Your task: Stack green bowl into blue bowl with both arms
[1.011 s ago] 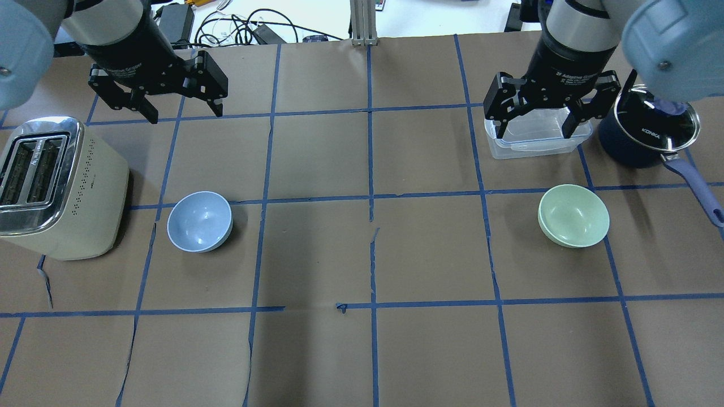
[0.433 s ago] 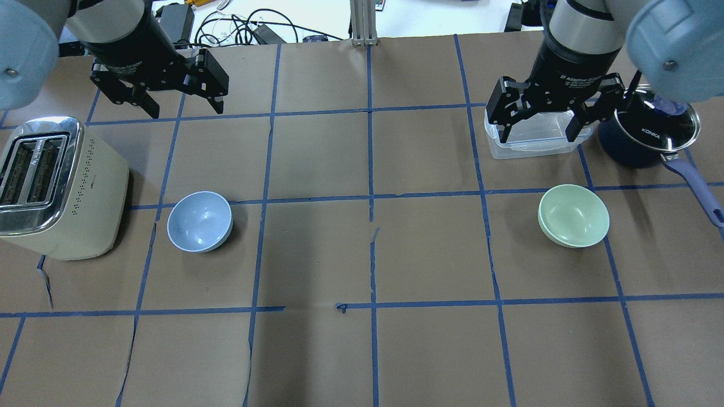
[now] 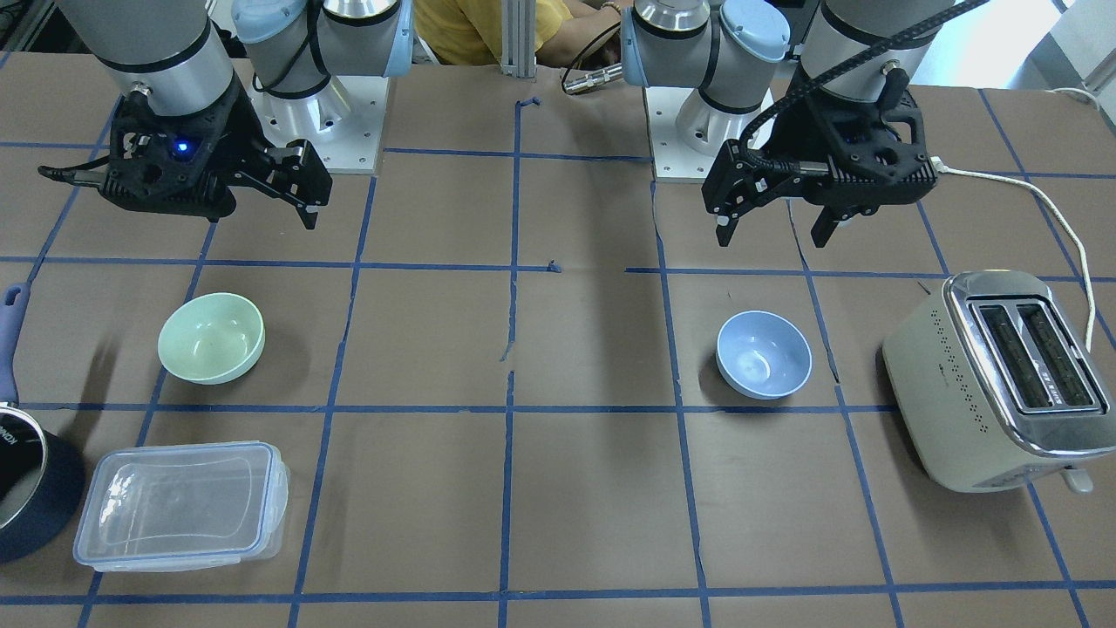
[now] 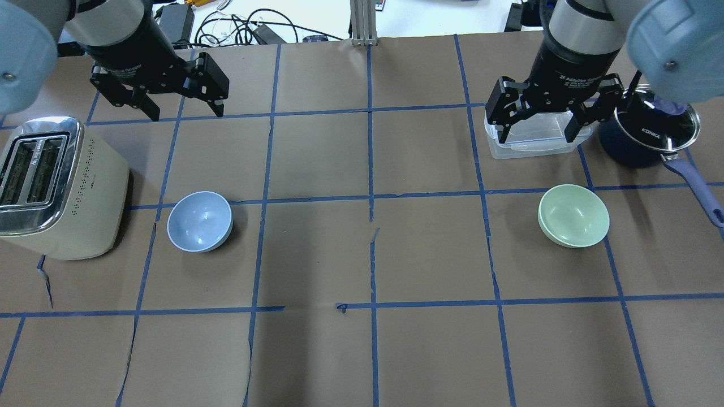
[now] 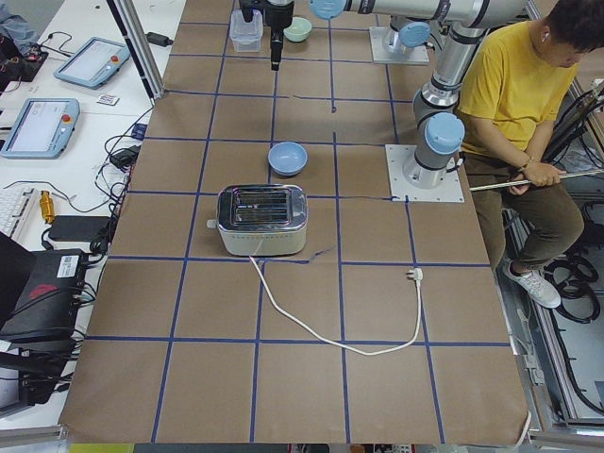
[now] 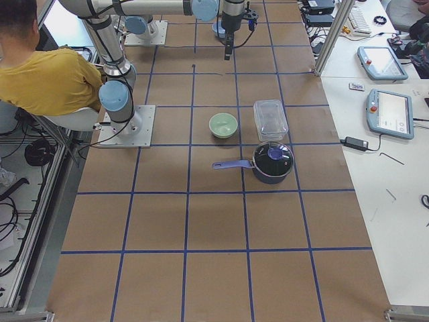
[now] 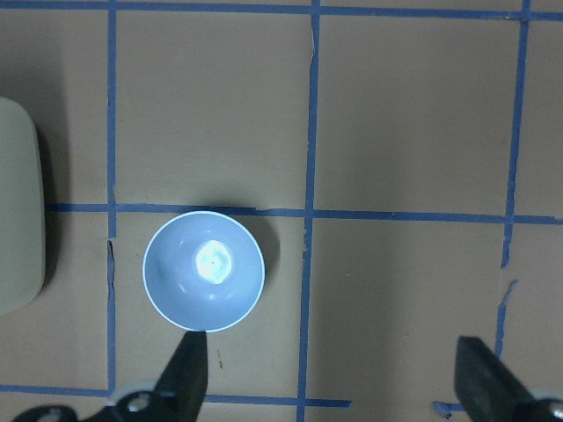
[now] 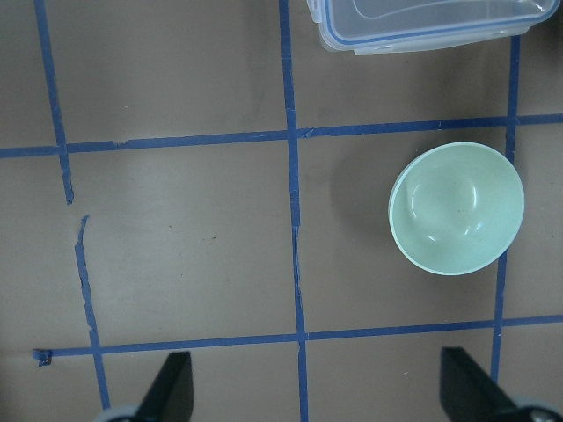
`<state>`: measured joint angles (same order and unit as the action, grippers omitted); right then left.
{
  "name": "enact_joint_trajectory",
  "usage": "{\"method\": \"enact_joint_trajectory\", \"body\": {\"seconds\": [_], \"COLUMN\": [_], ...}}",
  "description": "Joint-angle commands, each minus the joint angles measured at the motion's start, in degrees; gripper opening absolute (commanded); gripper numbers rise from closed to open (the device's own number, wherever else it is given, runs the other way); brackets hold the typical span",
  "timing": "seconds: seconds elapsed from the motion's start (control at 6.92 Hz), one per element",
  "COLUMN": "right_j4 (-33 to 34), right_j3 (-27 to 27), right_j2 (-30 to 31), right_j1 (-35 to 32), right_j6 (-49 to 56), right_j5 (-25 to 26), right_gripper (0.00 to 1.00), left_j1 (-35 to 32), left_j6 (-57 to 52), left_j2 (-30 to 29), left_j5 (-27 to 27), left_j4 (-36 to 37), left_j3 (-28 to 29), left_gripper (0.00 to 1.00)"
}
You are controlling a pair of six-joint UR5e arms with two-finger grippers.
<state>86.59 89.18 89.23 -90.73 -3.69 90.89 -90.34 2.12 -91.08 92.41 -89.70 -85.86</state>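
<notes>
The green bowl (image 4: 573, 216) sits upright on the brown table on my right side; it also shows in the right wrist view (image 8: 456, 209) and the front view (image 3: 211, 338). The blue bowl (image 4: 199, 221) sits upright on my left side, beside the toaster, and shows in the left wrist view (image 7: 204, 272) and the front view (image 3: 764, 355). My left gripper (image 4: 185, 115) hangs open and empty above the table, short of the blue bowl. My right gripper (image 4: 537, 138) hangs open and empty above the table, short of the green bowl.
A cream toaster (image 4: 56, 186) stands left of the blue bowl, its cord (image 5: 330, 330) trailing over the table. A clear plastic container (image 4: 531, 148) and a dark navy pot (image 4: 650, 133) with a glass lid stand beyond the green bowl. A person in yellow (image 5: 514, 85) sits behind the robot.
The right gripper has barely moved. The left gripper has barely moved. Both stay open, and the bowls have not moved.
</notes>
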Motion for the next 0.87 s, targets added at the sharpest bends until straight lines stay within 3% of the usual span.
{"method": "enact_joint_trajectory", "body": {"seconds": [0.0, 0.72], "right_j4": [0.07, -0.02], "right_j3": [0.03, 0.03], "right_j2": [0.07, -0.02], "right_j1": [-0.06, -0.06], "right_j6": [0.0, 0.0], "right_j5": [-0.1, -0.1], "right_gripper": [1.0, 1.0], "left_j1": [-0.01, 0.25], "left_j6": [0.07, -0.01], "left_j2": [-0.07, -0.24], "left_j5": [-0.21, 0.14], "left_j4": [0.05, -0.39], "left_j3": [-0.01, -0.18], "left_gripper": [1.0, 1.0]}}
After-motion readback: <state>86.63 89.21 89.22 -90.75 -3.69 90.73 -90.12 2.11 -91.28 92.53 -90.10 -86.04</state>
